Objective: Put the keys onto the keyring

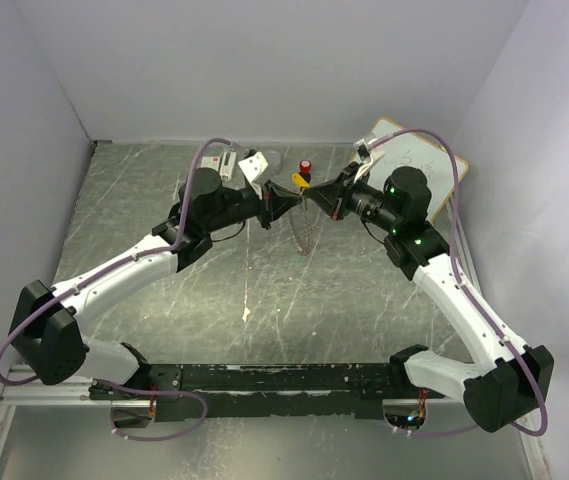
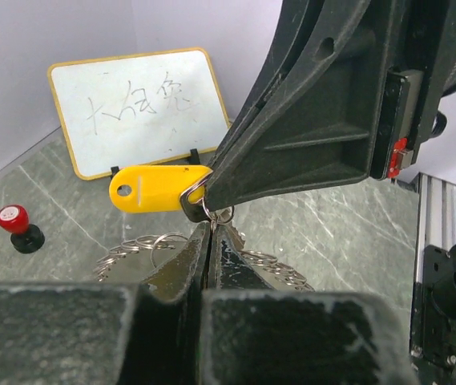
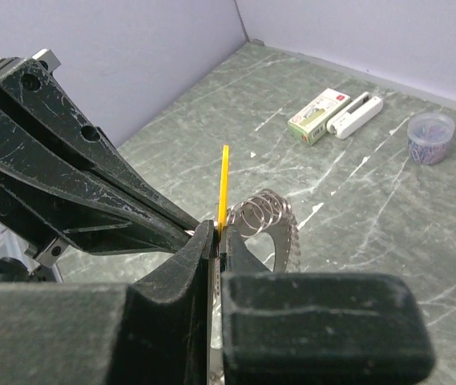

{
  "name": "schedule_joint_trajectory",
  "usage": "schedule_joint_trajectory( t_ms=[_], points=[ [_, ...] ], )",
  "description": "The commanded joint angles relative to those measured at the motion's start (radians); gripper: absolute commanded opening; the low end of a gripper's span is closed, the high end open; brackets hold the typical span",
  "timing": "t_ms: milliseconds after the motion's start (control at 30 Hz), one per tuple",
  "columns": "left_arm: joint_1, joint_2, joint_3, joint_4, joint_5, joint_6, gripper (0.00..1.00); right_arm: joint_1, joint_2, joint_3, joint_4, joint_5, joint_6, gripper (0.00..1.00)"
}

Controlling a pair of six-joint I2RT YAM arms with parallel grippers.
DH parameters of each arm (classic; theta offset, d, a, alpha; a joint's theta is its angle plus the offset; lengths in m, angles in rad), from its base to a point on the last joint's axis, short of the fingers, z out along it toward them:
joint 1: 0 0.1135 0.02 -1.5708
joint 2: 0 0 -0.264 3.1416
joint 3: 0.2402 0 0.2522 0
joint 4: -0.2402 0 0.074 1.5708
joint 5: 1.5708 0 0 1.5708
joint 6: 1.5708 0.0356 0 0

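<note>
A yellow key hangs in the air between my two grippers; it is a small yellow spot from above and a thin upright strip in the right wrist view. My right gripper is shut on its metal end. My left gripper meets it tip to tip and is shut on a small silvery ring right at that end. The keyring, fringed with small rings, hangs below both tips.
A whiteboard leans at the back right. A red-capped black knob stands just behind the grippers. Two small white boxes and a round cup of clips lie at the back left.
</note>
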Motion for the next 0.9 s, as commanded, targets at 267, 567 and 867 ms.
schedule_joint_trajectory(
  t_ms=[267, 567, 867],
  points=[
    [0.001, -0.099, -0.04, 0.249, -0.176, -0.058, 0.07, 0.003, -0.023, -0.077, 0.055, 0.046, 0.052, 0.0],
    [0.001, -0.099, -0.042, 0.278, -0.169, -0.08, 0.07, 0.003, -0.021, -0.087, 0.068, 0.033, 0.062, 0.0],
    [0.0, -0.125, -0.041, 0.234, -0.192, -0.057, 0.07, 0.003, -0.017, -0.033, 0.026, 0.051, 0.023, 0.0]
  ],
)
